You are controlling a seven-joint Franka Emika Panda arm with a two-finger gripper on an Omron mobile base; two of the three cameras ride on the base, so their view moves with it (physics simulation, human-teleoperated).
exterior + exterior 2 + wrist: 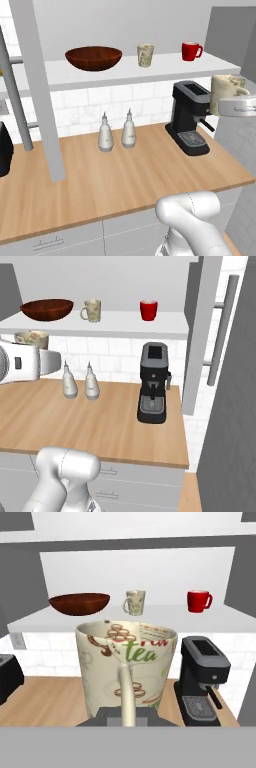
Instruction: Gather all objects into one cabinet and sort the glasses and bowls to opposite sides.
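My gripper [125, 714] is shut on a cream-beige glass [126, 662] printed with "tea", gripping at its near side. I hold it upright in the air to the left of the coffee machine, in front of and just below the cabinet shelf [150, 74]. The held glass [226, 87] shows at the right edge with the gripper [226, 104] under it, and at the left [31, 338] from the other side. On the shelf stand the dark brown bowl [93, 57] at the left, a second beige glass [145, 55] in the middle and a red mug [191, 51] at the right.
A black coffee machine [190, 117] stands on the wooden counter [115, 180] to the right of my hand. Two white bottles [116, 132] sit by the tiled wall. The open grey cabinet door [35, 85] with its bar handle [15, 95] hangs at the left; a dark appliance [5, 147] sits beyond it.
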